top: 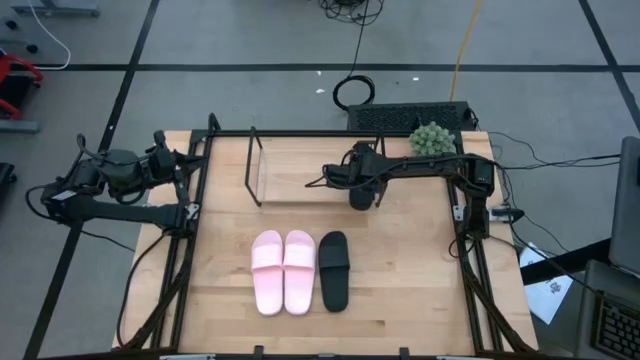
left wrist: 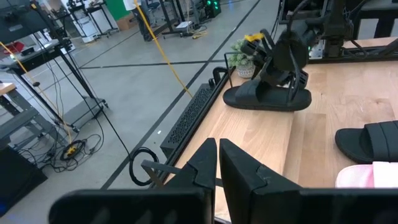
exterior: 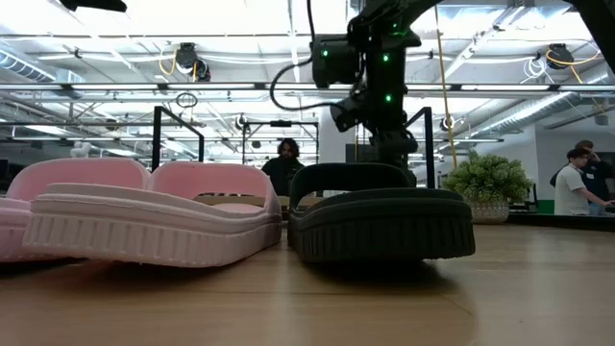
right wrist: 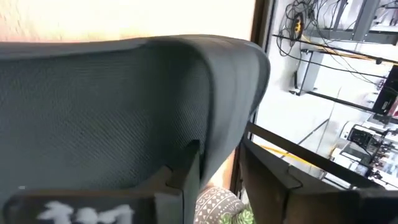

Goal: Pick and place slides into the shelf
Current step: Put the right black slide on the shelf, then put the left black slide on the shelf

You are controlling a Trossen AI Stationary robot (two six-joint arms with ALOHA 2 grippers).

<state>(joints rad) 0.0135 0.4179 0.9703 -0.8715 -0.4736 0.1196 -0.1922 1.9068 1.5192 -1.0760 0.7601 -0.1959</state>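
Already the right claw [top: 362,190] is clamped on the strap of one black slide [left wrist: 267,96], holding it at the shelf [top: 300,160] board's near edge, its long axis running along the shelf's depth as the left wrist view shows it; so the coming move, as I judge it, is a short set-down and release, not a reach. On the worktop [top: 400,290] nearer the front lie the pale pink pair [top: 283,271] and the other black slide [top: 334,270], side by side, long axes pointing toward the shelf; the right arm is nearer them. Off at the worktop's left edge, the left claw [left wrist: 217,152] waits with fingers nearly together, holding nothing; no brand or writing is legible.
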